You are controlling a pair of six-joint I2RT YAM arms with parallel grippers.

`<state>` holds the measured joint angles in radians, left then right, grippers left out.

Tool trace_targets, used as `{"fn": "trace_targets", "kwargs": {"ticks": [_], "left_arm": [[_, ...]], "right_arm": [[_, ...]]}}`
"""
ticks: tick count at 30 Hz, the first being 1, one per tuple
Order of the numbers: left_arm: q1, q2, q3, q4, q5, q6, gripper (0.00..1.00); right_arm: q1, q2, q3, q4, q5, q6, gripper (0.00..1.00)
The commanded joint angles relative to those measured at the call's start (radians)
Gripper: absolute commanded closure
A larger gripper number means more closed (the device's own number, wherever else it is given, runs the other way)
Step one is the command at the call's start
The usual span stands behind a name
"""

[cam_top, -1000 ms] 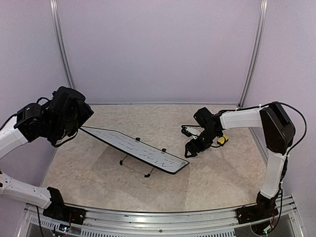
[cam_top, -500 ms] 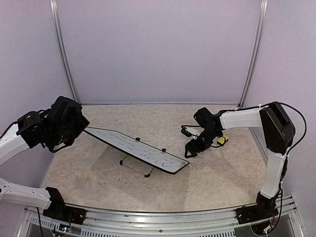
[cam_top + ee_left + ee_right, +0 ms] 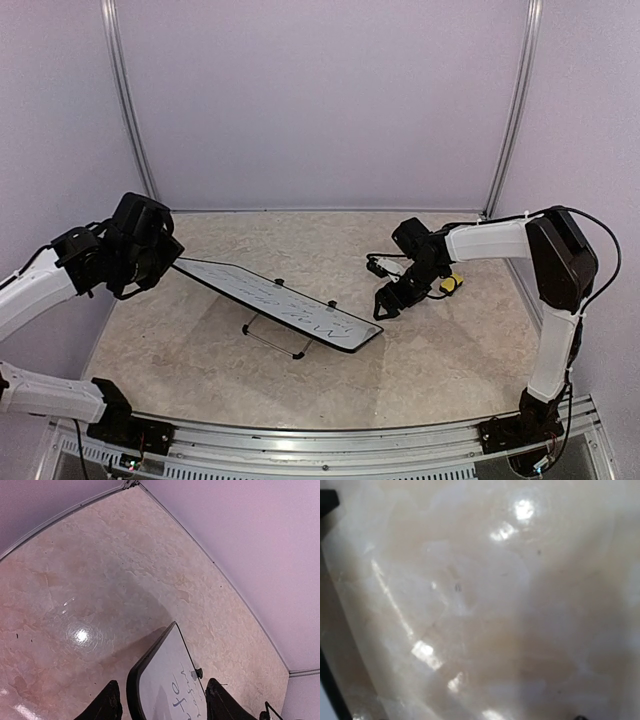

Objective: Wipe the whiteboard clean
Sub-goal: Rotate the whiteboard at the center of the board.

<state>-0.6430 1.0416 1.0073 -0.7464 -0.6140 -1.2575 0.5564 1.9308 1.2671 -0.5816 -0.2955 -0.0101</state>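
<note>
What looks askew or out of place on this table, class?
The whiteboard sits slanted: its left end raised, right end low near the table, wire stand jutting out underneath. Nothing looks spilled.

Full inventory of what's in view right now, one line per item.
whiteboard: one, white with black rim and dark writing, tilted on table left of centre
wire stand: one, silver with black feet, under the whiteboard
sponge block: one, yellow, on table beside right arm
table: one, beige marbled, under everything
walls: three, lavender, back and sides
left claw: one, black, open, fingers straddling whiteboard's far left corner
right claw: one, black, low by whiteboard's right end, state unclear
</note>
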Motion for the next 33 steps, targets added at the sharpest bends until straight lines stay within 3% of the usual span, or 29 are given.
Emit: {"fn": "trace_targets", "kwargs": {"ticks": [1, 8, 33], "left_arm": [[0.018, 0.020, -0.008, 0.078, 0.030, 0.058, 0.48], [0.022, 0.052, 0.011, 0.129, 0.011, 0.116, 0.72], [0.025, 0.155, 0.009, 0.389, -0.008, 0.382, 0.65]], "right_arm": [[0.021, -0.006, -0.006, 0.002, -0.013, 0.002, 0.23], [0.059, -0.012, -0.052, 0.027, -0.011, 0.007, 0.23], [0.159, -0.108, -0.144, 0.045, 0.032, 0.103, 0.23]]}}
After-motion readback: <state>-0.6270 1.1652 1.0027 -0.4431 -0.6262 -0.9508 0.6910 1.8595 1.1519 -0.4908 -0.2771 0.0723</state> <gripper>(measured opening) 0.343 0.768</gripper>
